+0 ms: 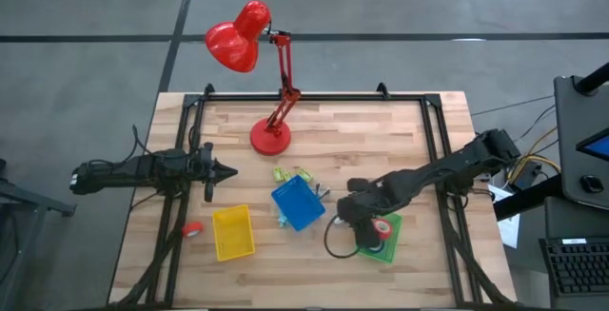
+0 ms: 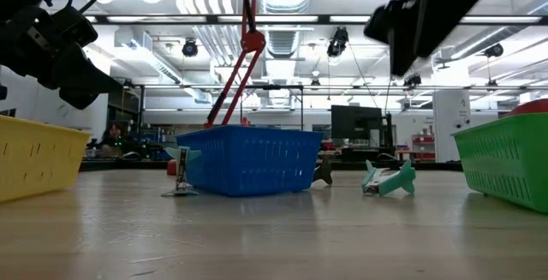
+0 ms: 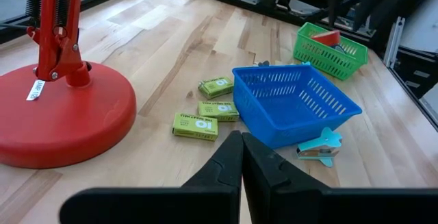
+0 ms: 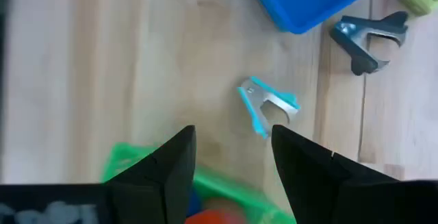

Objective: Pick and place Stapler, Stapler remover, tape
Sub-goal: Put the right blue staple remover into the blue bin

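Note:
My right gripper [image 1: 344, 212] [image 4: 233, 145] hangs open above the table, at the left edge of the green tray [image 1: 392, 245] [image 4: 130, 166]. A red-rimmed tape roll [image 1: 383, 225] lies in that tray. A teal staple remover [image 4: 268, 104] [image 2: 390, 180] lies on the wood just beyond the open fingers, and a darker one [image 4: 369, 39] lies past it. Another red tape roll [image 1: 193, 229] rests on the table left of the yellow tray [image 1: 233, 232]. My left gripper [image 1: 225, 171] [image 3: 241, 152] is shut and holds nothing, hovering left of the lamp base. No stapler shows.
The blue tray [image 1: 298, 204] [image 3: 294, 104] stands mid-table with green staple boxes [image 3: 205, 111] and staple removers around it. The red desk lamp stands on its round base [image 1: 271, 137] near the far edge. Black rails [image 1: 438, 130] frame the tabletop. Bare wood lies along the near edge.

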You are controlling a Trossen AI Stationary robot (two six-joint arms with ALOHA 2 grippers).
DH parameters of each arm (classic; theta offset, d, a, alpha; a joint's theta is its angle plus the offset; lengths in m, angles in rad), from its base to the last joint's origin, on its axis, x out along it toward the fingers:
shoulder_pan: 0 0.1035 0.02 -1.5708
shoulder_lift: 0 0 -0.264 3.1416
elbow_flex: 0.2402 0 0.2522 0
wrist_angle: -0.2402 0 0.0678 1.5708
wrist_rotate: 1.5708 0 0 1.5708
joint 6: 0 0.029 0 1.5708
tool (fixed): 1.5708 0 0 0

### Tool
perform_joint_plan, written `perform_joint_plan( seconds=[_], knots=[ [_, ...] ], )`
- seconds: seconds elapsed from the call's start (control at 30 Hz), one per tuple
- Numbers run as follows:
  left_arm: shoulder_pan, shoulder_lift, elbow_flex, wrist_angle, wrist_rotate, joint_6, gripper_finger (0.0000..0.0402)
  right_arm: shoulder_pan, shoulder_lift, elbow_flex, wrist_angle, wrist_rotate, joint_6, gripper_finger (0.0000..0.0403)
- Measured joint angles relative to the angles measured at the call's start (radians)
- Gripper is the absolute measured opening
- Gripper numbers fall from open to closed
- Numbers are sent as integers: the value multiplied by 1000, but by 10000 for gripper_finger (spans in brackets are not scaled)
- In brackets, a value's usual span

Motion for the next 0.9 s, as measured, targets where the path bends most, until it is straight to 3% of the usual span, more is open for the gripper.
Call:
perform_joint_plan(
  seconds=[0.57,0.9],
  knots=[
    [0,0,0,-1,0,0,7,-17,234,-1,1,-3,-152,144],
    [0,1,0,-1,0,0,7,-30,252,10,15,22,-151,106]
  ],
)
